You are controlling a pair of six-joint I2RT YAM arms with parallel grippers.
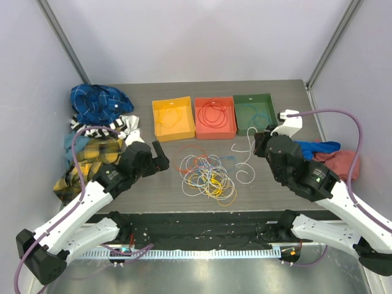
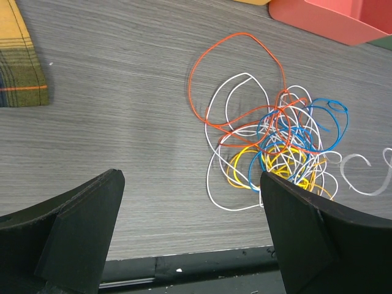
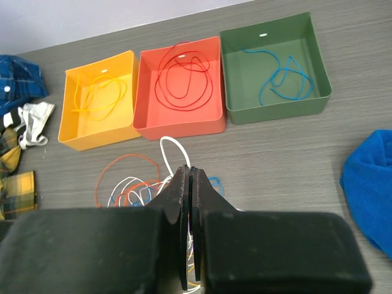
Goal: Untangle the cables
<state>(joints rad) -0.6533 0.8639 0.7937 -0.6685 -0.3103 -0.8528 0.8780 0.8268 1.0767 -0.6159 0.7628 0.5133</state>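
Observation:
A tangle of thin cables (image 1: pixel 207 174), white, yellow, orange and blue, lies in the middle of the table. It also shows in the left wrist view (image 2: pixel 275 141). My left gripper (image 1: pixel 162 155) is open and empty just left of the tangle, which reaches its right finger (image 2: pixel 318 233). My right gripper (image 1: pixel 257 142) is right of the tangle with its jaws shut (image 3: pixel 191 171). A white cable (image 3: pixel 173 147) loops up from the jaw tips and trails across the table (image 1: pixel 245 165).
Three trays stand behind the tangle: yellow (image 1: pixel 160 131) with a yellow cable, red (image 1: pixel 214 133) with a red cable, green (image 1: pixel 254 98) with a blue cable. Cloths are piled at the left (image 1: pixel 98 135). A blue cloth (image 1: pixel 324 147) and a red cloth (image 1: pixel 346 162) lie at the right.

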